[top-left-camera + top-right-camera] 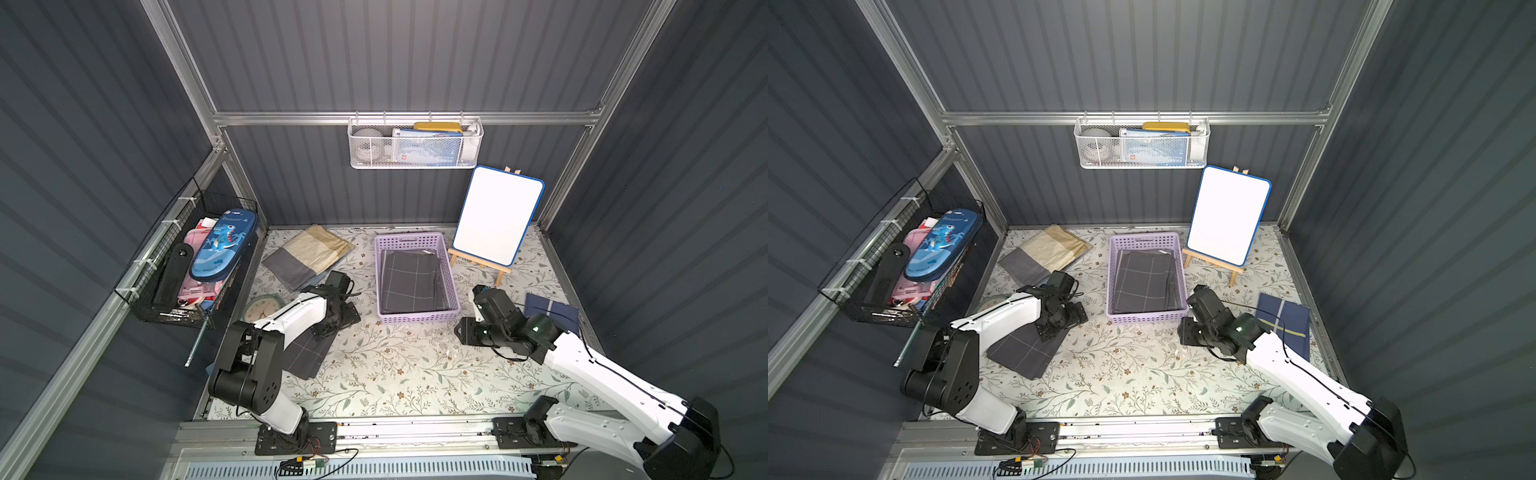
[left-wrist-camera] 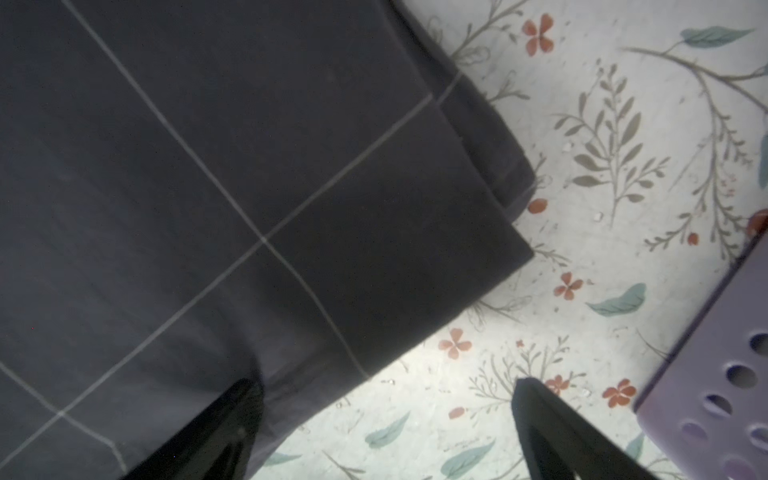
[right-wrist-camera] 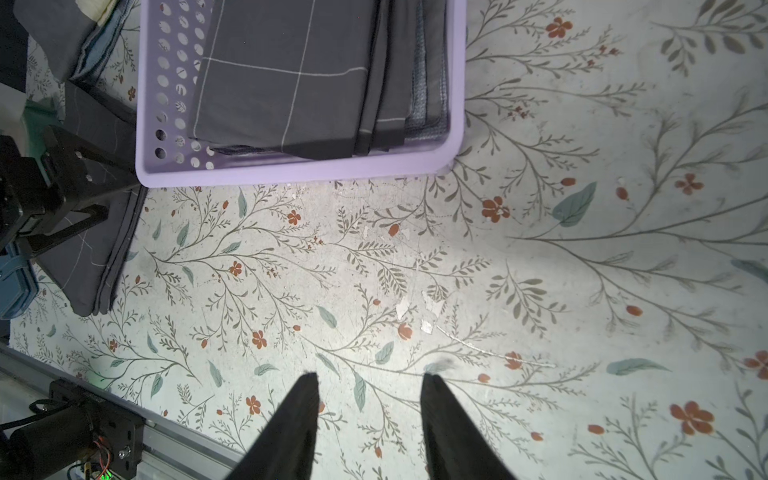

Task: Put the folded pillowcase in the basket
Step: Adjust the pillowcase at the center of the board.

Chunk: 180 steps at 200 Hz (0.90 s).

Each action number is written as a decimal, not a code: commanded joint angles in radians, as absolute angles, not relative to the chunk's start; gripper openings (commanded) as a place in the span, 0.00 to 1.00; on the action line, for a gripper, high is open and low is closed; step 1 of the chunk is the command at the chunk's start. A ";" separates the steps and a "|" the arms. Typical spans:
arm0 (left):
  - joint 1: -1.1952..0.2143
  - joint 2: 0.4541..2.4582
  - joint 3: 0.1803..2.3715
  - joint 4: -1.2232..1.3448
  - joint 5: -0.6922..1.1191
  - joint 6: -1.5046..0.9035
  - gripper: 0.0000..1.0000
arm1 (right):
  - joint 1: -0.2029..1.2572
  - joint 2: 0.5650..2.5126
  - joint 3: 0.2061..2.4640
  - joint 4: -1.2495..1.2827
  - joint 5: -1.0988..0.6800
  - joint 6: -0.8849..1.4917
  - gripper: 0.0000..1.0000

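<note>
**Grey pillowcase on the surface beside the basket, a like one inside**

The folded pillowcase (image 2: 249, 187) is soft dark grey cloth crossed by thin pale lines, its layered edges stepped at one corner. It lies flat on the floral-printed surface (image 1: 395, 374), near the basket (image 1: 415, 318). The basket is a shallow lavender plastic rectangle with rows of round holes in its walls. Inside it lies a second folded grey checked cloth (image 1: 409, 280).

In both top views the left arm hides part of the pillowcase on the surface. The left wrist view cuts it off and shows only one corner of the basket.

The left gripper (image 2: 386, 382) has its jaws spread wide. One finger is over the pillowcase's edge and one over the bare surface; contact cannot be told. The right gripper (image 3: 371, 376) has its jaws partly parted over the bare surface, holding nothing.
</note>
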State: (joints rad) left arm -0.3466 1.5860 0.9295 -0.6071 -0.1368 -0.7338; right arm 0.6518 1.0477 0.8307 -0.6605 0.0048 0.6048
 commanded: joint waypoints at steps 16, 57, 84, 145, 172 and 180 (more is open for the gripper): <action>-0.336 1.628 0.871 -0.539 -0.023 -0.699 0.99 | 0.661 1.034 0.822 -0.678 0.048 0.629 0.45; -0.339 1.577 0.827 -0.417 0.112 -0.695 0.99 | 0.663 1.074 0.850 -0.674 0.047 0.620 0.45; -0.352 1.540 0.825 -0.263 0.230 -0.791 0.99 | 0.665 1.103 0.856 -0.656 0.054 0.614 0.45; -0.367 1.571 0.969 -0.147 0.191 -0.959 0.99 | 0.665 1.155 0.865 -0.630 0.050 0.604 0.45; -0.367 1.574 1.054 -0.264 0.129 -0.889 1.00 | 0.671 1.167 0.895 -0.637 0.051 0.596 0.45; -0.367 1.567 1.065 -0.305 0.123 -0.873 0.99 | 0.676 1.168 0.904 -0.642 0.052 0.594 0.45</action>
State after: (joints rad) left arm -0.3641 1.5650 1.0103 -0.2123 0.1566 -0.9054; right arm 0.6613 1.1637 0.8524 -0.6365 0.0311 0.6098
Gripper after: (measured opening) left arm 0.995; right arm 0.454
